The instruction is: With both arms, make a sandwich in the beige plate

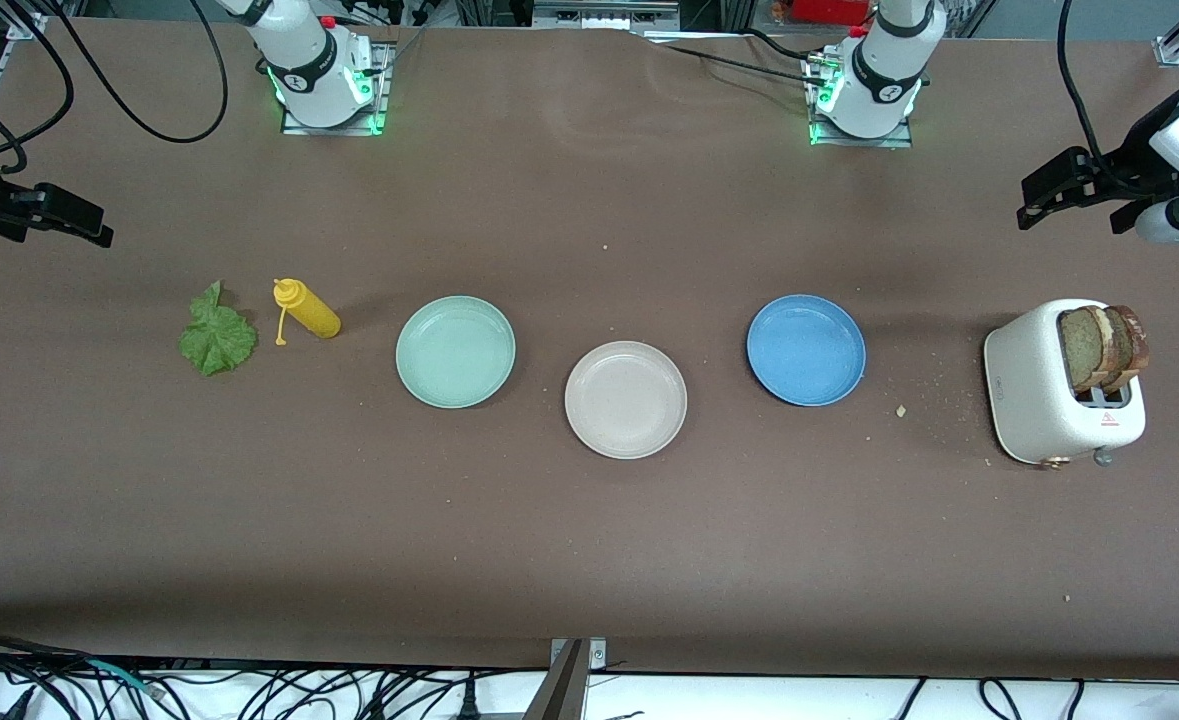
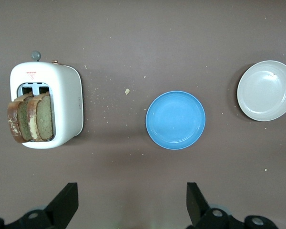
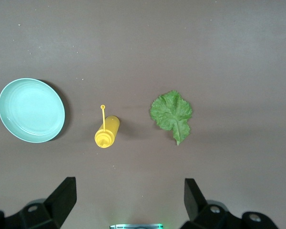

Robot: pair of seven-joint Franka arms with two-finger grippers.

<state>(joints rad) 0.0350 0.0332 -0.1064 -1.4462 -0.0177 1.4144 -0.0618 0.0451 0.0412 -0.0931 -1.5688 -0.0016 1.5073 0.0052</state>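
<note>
Bread slices [image 1: 1101, 347] stand in the white toaster [image 1: 1039, 400] at the left arm's end of the tabletop [image 1: 589, 540]; we see the beige plate [image 1: 626, 400] bare between the mint-green plate [image 1: 455, 351] and blue plate [image 1: 806, 349]. The lettuce leaf [image 1: 216, 338] lies beside the yellow bottle [image 1: 307, 309]. Left gripper [image 2: 132, 202] and right gripper [image 3: 129, 199] wait aloft at opposite ends, fingers wide open, holding nothing

My two arms [image 1: 311, 60] are glossy white with rounded joints and black bands; green lights glow at my bases, black cables trail, and my grippers [image 2: 128, 205] are black.
</note>
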